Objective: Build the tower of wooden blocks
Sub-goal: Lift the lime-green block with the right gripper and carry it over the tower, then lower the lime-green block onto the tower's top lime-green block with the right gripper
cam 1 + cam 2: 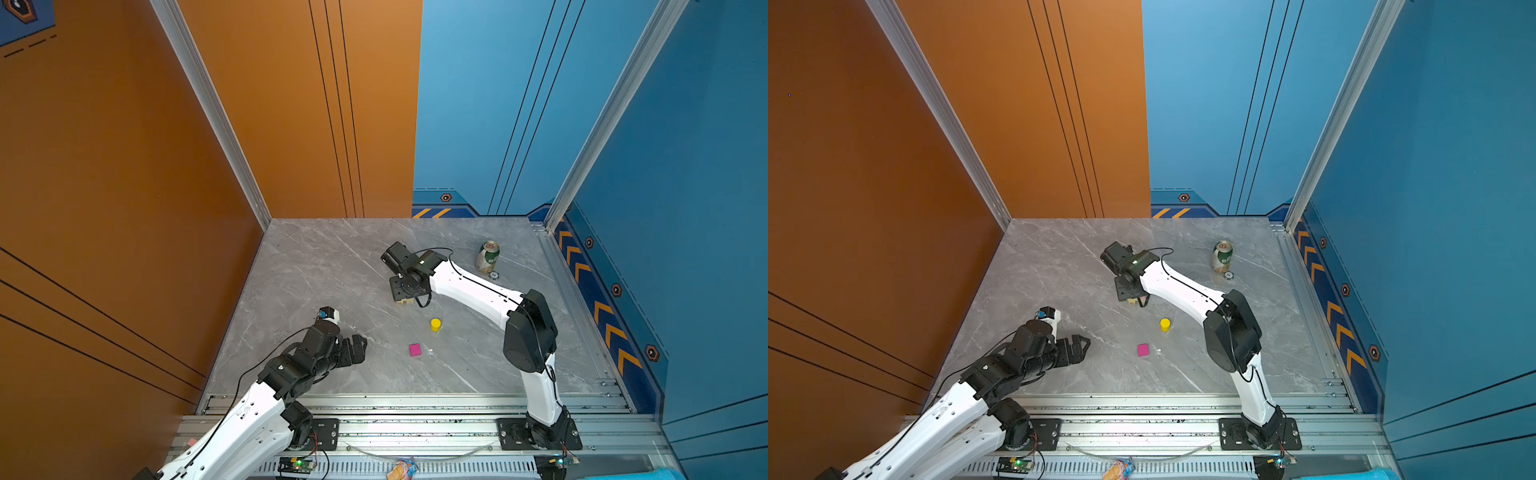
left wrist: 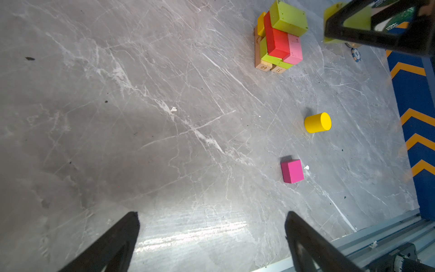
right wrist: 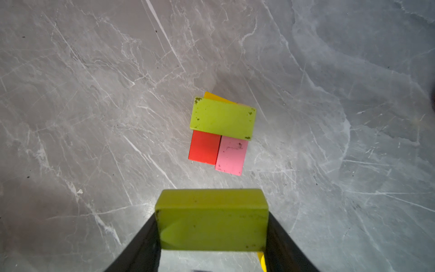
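**Fig.** Placement step, upper tier. R gripper (image 3: 211, 212) clamps a lime-green block (image 3: 211, 226) by its two ends and hangs over the tower (image 3: 221, 131), clear of it. In both top views it masks the stack near mid-frame.

Tower so far:
- tan bars (image 2: 263, 64) at base
- red block (image 3: 204, 147) and pink block (image 3: 231, 155) side by side
- one lime-green slab (image 3: 222, 117) across them

L gripper (image 2: 211, 216) spread wide, empty, lower left in both top views. Yellow cylinder (image 1: 435, 324) and magenta cube (image 1: 414, 349) loose, lower centre.

Next, prob.: lower held block onto bare red/pink faces beside slab, square it, release gently. A nudge could shift the stack.
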`<state>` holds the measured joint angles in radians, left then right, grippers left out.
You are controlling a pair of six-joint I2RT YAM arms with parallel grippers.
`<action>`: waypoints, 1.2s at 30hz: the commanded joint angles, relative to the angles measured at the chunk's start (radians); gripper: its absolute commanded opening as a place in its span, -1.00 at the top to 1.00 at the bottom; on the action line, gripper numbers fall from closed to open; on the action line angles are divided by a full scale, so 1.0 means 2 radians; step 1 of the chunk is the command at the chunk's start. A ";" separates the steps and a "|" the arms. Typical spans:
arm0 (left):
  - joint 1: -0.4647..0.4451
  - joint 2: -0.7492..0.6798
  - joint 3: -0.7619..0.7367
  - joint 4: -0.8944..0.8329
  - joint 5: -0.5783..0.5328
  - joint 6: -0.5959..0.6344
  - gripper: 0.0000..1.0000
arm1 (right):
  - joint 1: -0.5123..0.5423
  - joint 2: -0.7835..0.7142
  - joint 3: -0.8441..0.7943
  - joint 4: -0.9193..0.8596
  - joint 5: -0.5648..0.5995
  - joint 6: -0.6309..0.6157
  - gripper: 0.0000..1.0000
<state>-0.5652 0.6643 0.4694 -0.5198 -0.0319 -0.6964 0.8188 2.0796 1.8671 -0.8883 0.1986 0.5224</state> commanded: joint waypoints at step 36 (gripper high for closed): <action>0.062 0.039 0.002 0.049 0.076 0.002 -0.96 | -0.019 0.088 0.064 -0.031 0.002 0.051 -0.08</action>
<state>-0.4541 0.7399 0.4694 -0.4309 0.0967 -0.6971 0.7849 2.2406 1.9774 -0.9173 0.2070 0.6041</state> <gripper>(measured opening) 0.979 0.625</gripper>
